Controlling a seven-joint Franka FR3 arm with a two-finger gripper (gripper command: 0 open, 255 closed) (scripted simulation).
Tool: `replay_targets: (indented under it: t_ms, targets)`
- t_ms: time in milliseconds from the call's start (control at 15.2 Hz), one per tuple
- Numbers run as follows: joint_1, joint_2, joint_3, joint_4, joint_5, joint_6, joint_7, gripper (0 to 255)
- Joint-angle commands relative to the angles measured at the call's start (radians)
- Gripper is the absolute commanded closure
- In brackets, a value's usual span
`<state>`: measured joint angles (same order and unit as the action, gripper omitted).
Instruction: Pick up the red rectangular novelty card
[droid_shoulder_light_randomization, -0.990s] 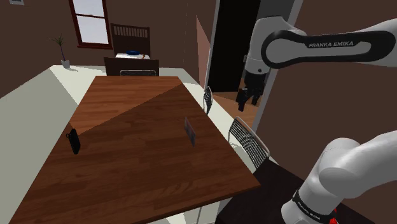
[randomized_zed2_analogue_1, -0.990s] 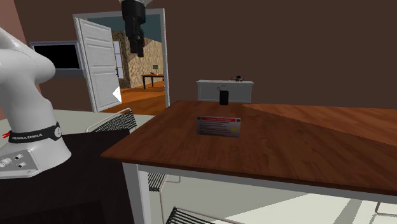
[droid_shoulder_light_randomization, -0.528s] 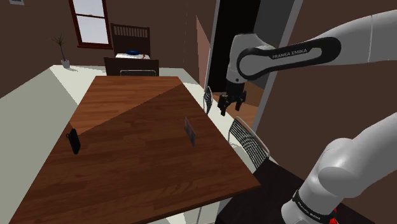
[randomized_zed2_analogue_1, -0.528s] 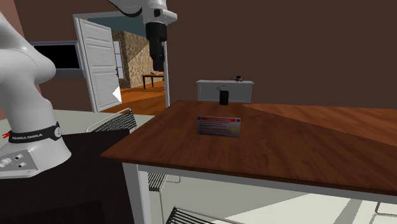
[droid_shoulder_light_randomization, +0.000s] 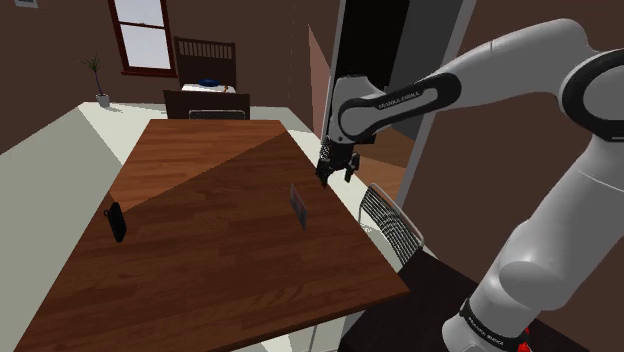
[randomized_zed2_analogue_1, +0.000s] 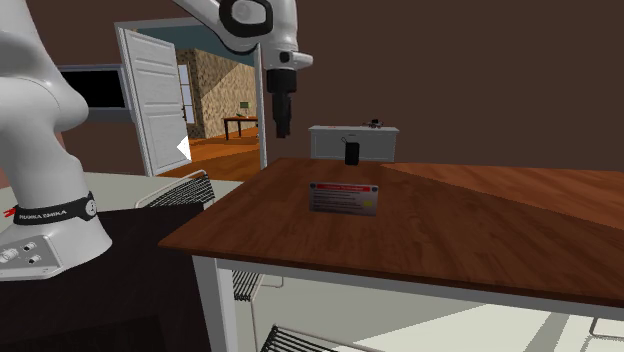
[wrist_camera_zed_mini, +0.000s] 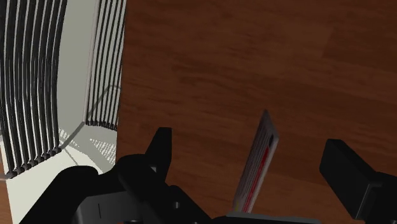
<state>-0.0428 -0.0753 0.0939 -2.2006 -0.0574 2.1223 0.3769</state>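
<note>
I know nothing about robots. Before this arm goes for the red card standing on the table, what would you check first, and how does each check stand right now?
1. The black two-finger gripper is open: ok, its fingers stand apart in the wrist view.
2. The red rectangular card stands upright on the brown wooden table: ok.
3. The card sits edge-on between the fingers' line: ok.
4. The gripper is down at card level: not ok, it hangs above the table.
5. The small black object is out of the way: ok, far across the table.
</note>
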Motion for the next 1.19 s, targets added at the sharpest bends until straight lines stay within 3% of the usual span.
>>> replay_targets:
  t_ms: [0, 792, 1122]
  targets:
    - [-0.001, 0.086, 0.002, 0.062, -0.004, 0.026, 0.027, 0]
    - [0.005, 0.555, -0.020, 0.476, -0.009, 0.094, 0.140, 0]
    - [0.007, 0.591, -0.022, 0.461, -0.013, 0.146, 0.143, 0]
